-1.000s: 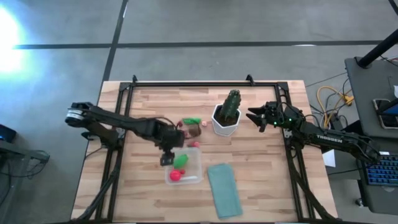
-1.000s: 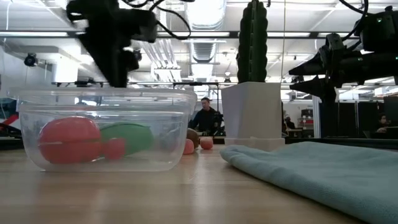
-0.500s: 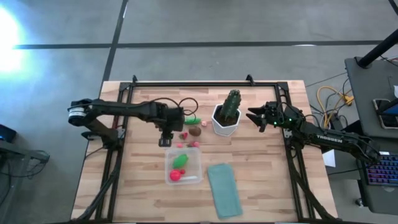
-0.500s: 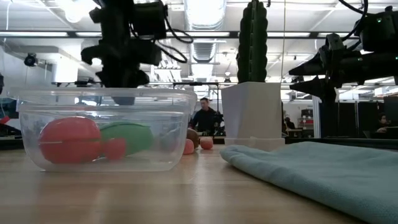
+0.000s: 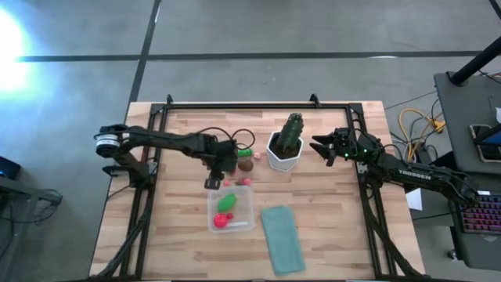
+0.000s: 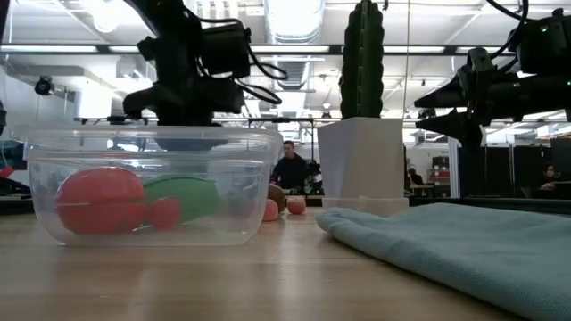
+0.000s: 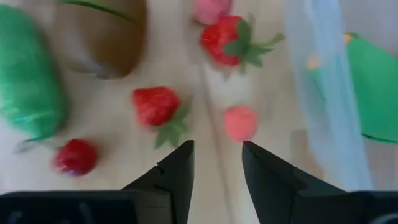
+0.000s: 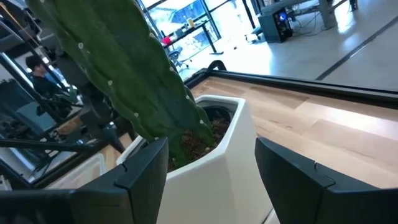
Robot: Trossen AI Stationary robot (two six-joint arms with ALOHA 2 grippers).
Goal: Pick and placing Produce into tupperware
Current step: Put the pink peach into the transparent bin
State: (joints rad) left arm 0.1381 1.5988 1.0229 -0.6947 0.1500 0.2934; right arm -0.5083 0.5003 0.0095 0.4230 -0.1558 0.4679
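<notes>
The clear tupperware (image 5: 250, 200) stands near the table's middle. It holds a round red piece (image 6: 100, 201), a green piece (image 6: 186, 196) and a small red one (image 6: 163, 212). Beyond its far side, loose produce lies on the wood: strawberries (image 7: 155, 106) (image 7: 231, 38) (image 7: 74, 157), a pink ball (image 7: 240, 122), a brown round piece (image 7: 102, 43) and a green elongated piece (image 7: 28, 81). My left gripper (image 7: 216, 149) hovers above them, pointing down, its fingers slightly apart with nothing between them. My right gripper (image 5: 317, 147) waits open beside the cactus pot.
A tall green cactus in a white pot (image 5: 283, 150) stands right of the loose produce. A flat teal cloth (image 5: 282, 239) lies on the near side, right of the tupperware. A black frame (image 5: 258, 105) runs along the table's edges. A person (image 6: 293, 168) shows far behind.
My left gripper has gone from above the tupperware's far left corner toward the table's far edge and a little right. It now stands over the loose produce. The pieces in the tupperware have stayed where they were.
</notes>
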